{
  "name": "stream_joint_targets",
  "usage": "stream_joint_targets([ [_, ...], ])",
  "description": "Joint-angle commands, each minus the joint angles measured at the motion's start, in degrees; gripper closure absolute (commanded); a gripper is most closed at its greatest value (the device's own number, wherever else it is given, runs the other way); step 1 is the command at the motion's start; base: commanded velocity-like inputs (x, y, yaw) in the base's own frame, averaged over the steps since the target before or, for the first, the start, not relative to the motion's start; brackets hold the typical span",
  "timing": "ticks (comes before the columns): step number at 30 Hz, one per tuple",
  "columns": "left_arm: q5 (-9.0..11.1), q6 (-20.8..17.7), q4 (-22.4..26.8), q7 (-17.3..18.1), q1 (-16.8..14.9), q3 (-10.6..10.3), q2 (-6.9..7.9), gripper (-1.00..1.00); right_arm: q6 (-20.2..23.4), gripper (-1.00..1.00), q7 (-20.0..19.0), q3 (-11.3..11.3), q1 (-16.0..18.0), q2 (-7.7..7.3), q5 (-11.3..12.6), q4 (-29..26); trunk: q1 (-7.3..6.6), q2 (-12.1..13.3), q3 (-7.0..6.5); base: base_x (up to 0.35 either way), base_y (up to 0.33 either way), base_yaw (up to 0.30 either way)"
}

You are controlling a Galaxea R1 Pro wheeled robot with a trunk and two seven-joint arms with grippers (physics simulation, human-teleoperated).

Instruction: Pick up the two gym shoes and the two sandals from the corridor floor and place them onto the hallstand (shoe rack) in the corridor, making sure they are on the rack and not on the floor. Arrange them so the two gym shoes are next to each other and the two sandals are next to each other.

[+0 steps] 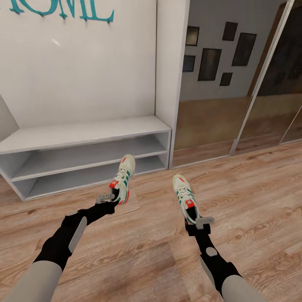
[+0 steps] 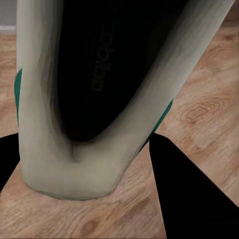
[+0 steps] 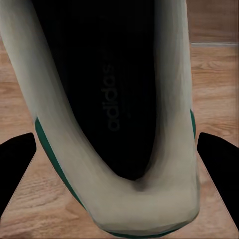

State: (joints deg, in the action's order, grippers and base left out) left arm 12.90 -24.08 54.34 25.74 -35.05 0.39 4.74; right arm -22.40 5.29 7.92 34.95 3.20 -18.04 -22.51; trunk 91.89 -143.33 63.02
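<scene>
You've got one gym shoe per arm: left jaws (image 1: pixel 110 197) clamp the heel of the left shoe (image 1: pixel 124 178), right jaws (image 1: pixel 200 221) the right shoe (image 1: pixel 185 197). Toes point up-frame twd the hallstand (image 1: pixel 84 133), upper left; left arm nearer.

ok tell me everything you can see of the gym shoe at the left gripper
The gym shoe at the left gripper is a white lace-up sneaker with green side stripes, a red-orange tongue patch and sole accents, and white laces. It points toward the hallstand, toe near the lower tiers, tilted slightly on its side. The left gripper is at its heel; the left wrist view looks into the dark opening with an insole logo and the pale heel collar. Whether it is lifted off the wood floor is unclear.
</scene>
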Motion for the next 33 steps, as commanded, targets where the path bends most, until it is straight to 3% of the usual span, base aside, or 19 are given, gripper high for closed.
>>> stream_joint_targets([
  [1, 0.4, -0.4, 0.0, 0.1, 0.0, 0.0, 0.01, 1.0, -0.2, 1.0, 0.2, 0.3, 0.0, 0.05, -0.6, 0.0, -0.03, 0.0, -0.23, 0.0, 0.0, 0.0],
  [8, 0.4, -0.4, 0.0, 0.1, 0.0, 0.0, 0.01, 1.0, -0.2, 1.0, 0.2, 0.3, 0.0, 0.06, -0.6, 0.1, -0.21, 0.1, -1.85, 0.0, 0.0, 0.0],
  [15, 0.4, -0.4, 0.0, 0.1, 0.0, 0.0, 0.01, 1.0, -0.3, 1.0, 0.2, 0.4, 0.0, 0.06, -0.5, 0.1, -1.75, 2.9, -3.11, 0.0, 0.0, 0.0],
  [21, 0.4, -0.4, 0.0, 0.1, 0.0, 0.0, 0.01, 1.0, -0.3, 1.0, 0.6, 0.4, 0.0, 0.13, -0.5, 0.1, -1.75, 2.9, -3.09, 0.0, 0.0, 0.044],
  [33, 0.4, -0.4, 0.0, 0.1, 0.0, 0.0, 0.0, 1.0, -0.3, 1.0, 0.7, 0.4, 0.0, 0.13, -0.5, 0.1, -1.75, 2.9, -2.8, 0.0, 0.0, 0.269],
])
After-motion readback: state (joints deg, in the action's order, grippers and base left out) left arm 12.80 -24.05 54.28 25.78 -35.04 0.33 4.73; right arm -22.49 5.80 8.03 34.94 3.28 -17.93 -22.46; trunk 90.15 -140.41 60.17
